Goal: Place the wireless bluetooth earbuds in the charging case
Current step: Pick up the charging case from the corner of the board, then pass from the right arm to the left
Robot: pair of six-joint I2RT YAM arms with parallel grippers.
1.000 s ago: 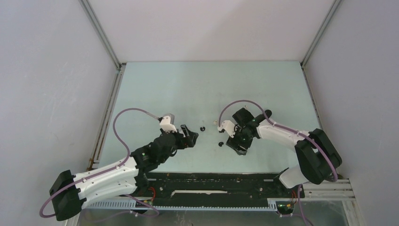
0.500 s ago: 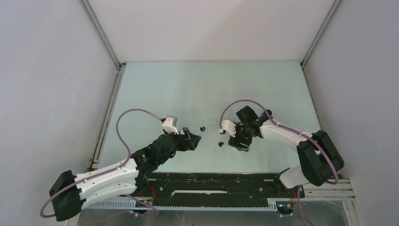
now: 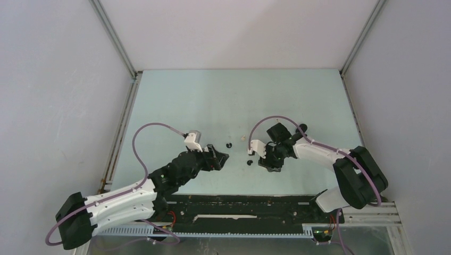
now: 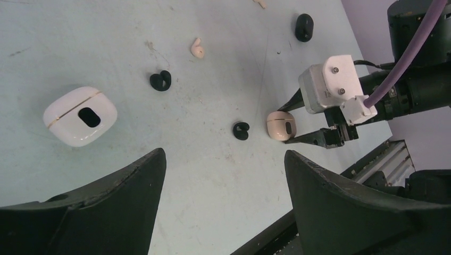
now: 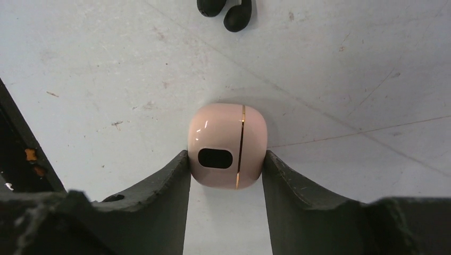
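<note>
A pink charging case (image 5: 227, 144) lies closed on the table, with a dark oval on its face and a gold seam. My right gripper (image 5: 226, 162) is shut on it, both fingers touching its sides. Two black earbuds (image 5: 224, 10) lie just beyond it. In the left wrist view the pink case (image 4: 280, 125) shows, with two black earbuds (image 4: 241, 130) beside it, a black pair (image 4: 160, 81) and a beige earbud (image 4: 197, 48) farther off. My left gripper (image 4: 223, 159) is open and empty above bare table. From above, the left gripper (image 3: 219, 158) and right gripper (image 3: 265, 158) face each other.
A closed white case (image 4: 80, 116) lies at the left of the left wrist view. A black rounded piece (image 4: 304, 27) lies farther back. The black rail (image 3: 239, 204) runs along the table's near edge. Grey walls enclose the table.
My right gripper has closed round the pink case. My left gripper has crept slightly right.
</note>
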